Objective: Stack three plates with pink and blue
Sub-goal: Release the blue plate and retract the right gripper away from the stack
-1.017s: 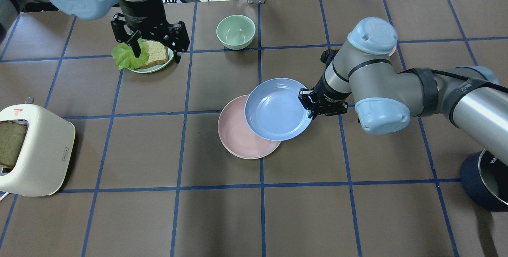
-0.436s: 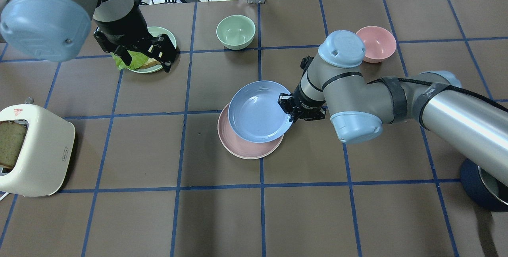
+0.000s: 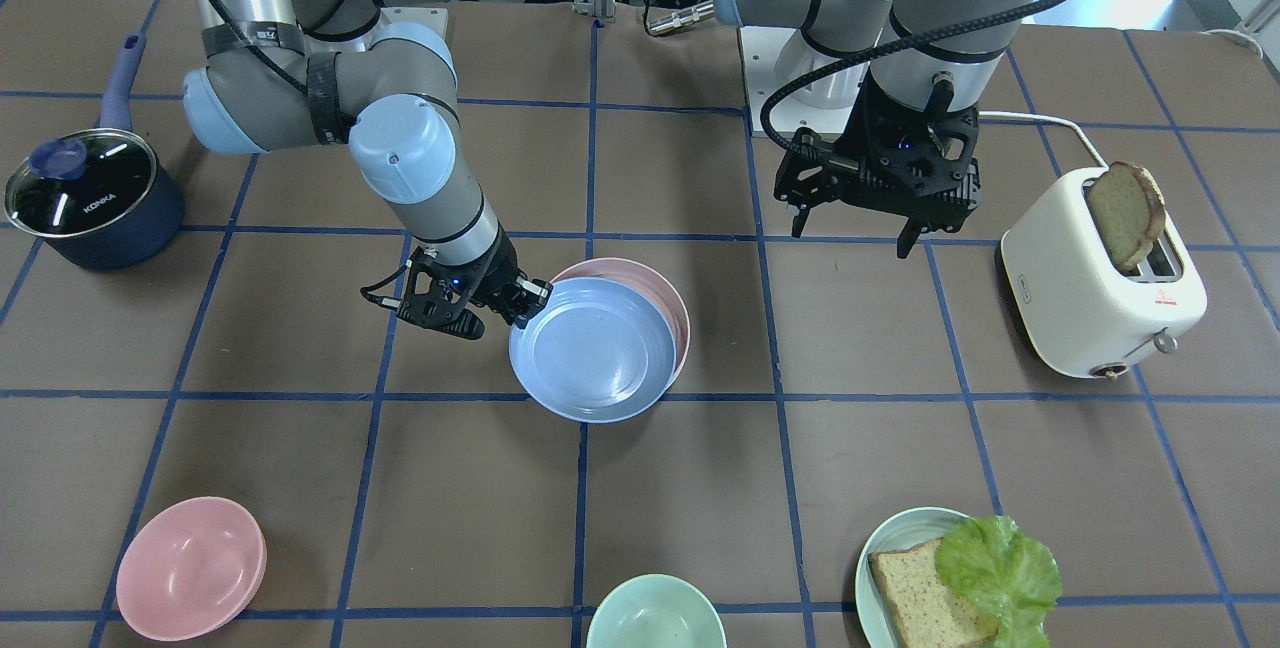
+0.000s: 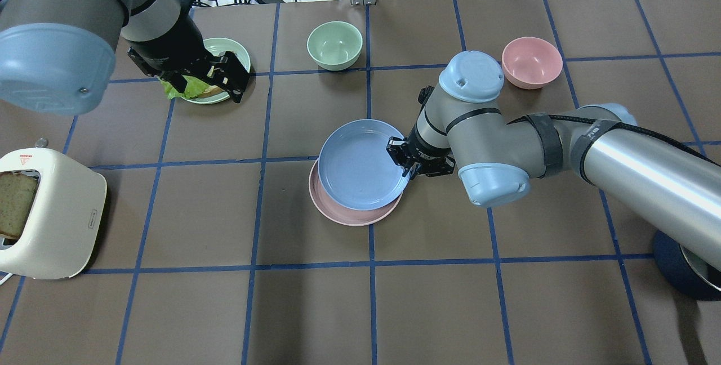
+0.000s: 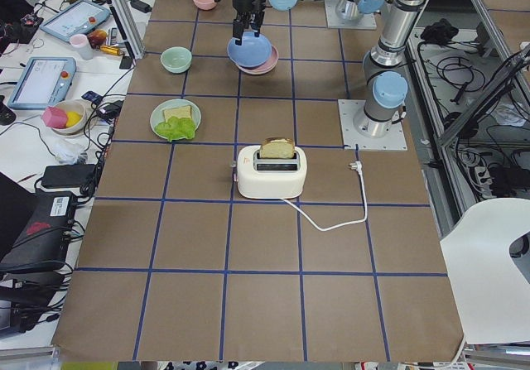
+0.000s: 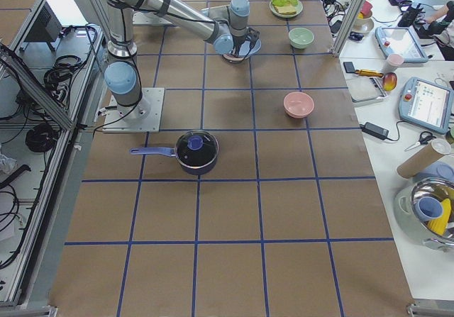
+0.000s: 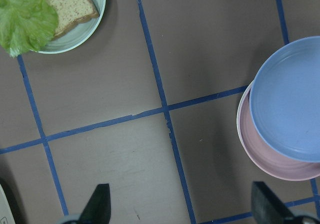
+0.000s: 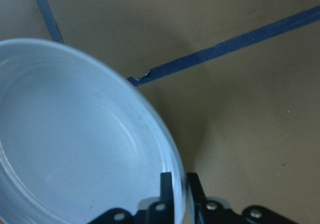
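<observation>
The light blue plate (image 4: pixel 360 170) is tilted just above the pale pink plate (image 4: pixel 349 216) near the table's middle and covers most of it. My right gripper (image 4: pixel 406 165) is shut on the blue plate's right rim; in the right wrist view its fingers (image 8: pixel 165 184) pinch the rim of the blue plate (image 8: pixel 75 144). In the front view the blue plate (image 3: pixel 590 348) hides all but a crescent of the pink plate (image 3: pixel 672 313). My left gripper (image 4: pixel 205 88) is open and empty, high over the far left. No cream-white plate shows.
A mint plate (image 4: pixel 239 52) with bread and lettuce lies beyond the left gripper. A mint bowl (image 4: pixel 334 44) and a pink bowl (image 4: pixel 532 61) stand at the far side. A toaster (image 4: pixel 56 213) stands at the left edge, a lidded pot (image 3: pixel 90 193) at the right.
My right gripper has carried the blue plate leftward, so it now covers most of the pink plate. My left arm has barely moved.
</observation>
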Controlling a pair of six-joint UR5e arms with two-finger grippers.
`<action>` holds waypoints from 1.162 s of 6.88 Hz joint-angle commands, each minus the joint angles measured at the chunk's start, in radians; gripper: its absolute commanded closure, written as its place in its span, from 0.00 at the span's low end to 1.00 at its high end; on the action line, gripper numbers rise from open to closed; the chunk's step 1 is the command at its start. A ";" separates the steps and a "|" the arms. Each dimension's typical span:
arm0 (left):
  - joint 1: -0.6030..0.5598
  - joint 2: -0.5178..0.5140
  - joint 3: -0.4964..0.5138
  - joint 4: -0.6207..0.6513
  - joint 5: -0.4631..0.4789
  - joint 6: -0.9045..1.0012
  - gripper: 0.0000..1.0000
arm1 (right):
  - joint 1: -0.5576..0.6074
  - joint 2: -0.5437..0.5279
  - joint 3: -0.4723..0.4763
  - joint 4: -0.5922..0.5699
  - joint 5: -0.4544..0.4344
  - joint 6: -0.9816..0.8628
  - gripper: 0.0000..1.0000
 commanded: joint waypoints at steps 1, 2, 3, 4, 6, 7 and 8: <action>0.006 0.011 -0.001 0.002 -0.005 0.001 0.00 | -0.001 -0.005 -0.005 0.011 -0.004 -0.016 0.11; 0.007 0.010 -0.001 0.002 -0.004 -0.001 0.00 | -0.017 -0.005 -0.011 0.014 -0.009 -0.026 0.05; 0.009 0.010 -0.001 0.004 -0.004 -0.013 0.00 | -0.024 -0.008 -0.042 0.041 -0.015 -0.076 0.04; 0.010 0.007 -0.001 0.010 -0.002 -0.017 0.00 | -0.034 -0.024 -0.100 0.134 -0.083 -0.120 0.03; 0.009 -0.005 0.002 0.022 0.004 -0.022 0.00 | -0.112 -0.063 -0.268 0.388 -0.133 -0.257 0.00; 0.009 -0.005 0.002 0.024 0.007 -0.022 0.00 | -0.146 -0.099 -0.357 0.510 -0.178 -0.316 0.00; 0.009 -0.004 0.002 0.024 0.007 -0.020 0.00 | -0.200 -0.154 -0.390 0.599 -0.224 -0.443 0.00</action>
